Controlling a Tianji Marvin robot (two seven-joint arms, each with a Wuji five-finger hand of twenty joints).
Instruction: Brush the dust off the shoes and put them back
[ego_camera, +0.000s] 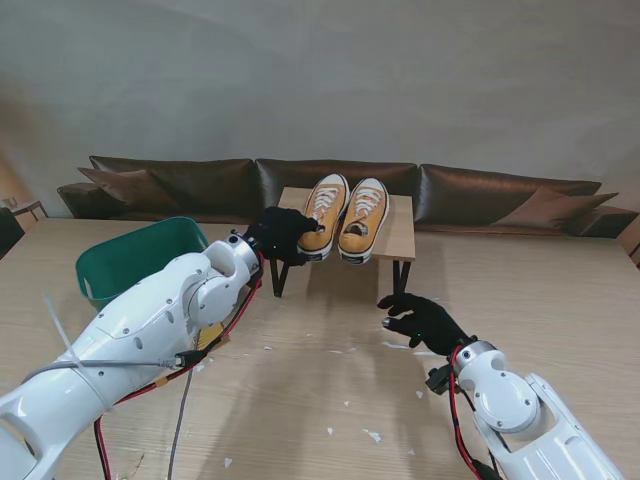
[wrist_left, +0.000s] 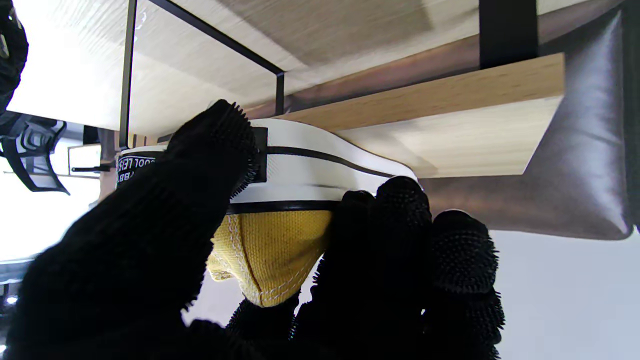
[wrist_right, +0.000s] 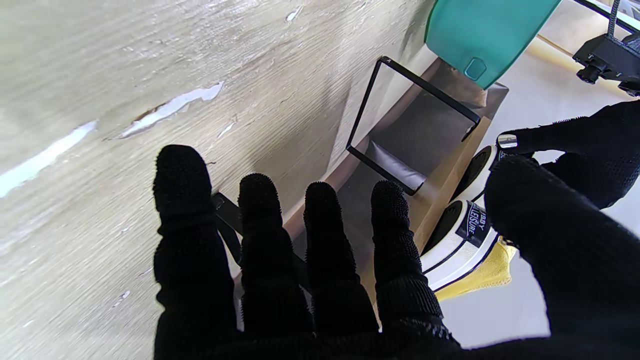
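Black heel label (wrist_right: 473, 222) on yellow shoe (wrist_right: 492, 270) reads "LEISURE".

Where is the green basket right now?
In the stand's view the green basket sits on the table's left side, partly behind the left arm, left of the little wooden shelf holding the yellow shoes.

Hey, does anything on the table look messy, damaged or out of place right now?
Yes. White scraps lie scattered over the table between the arms, and the right wrist view shows pale chipped patches in its surface. The shoes sit neatly paired on the shelf.
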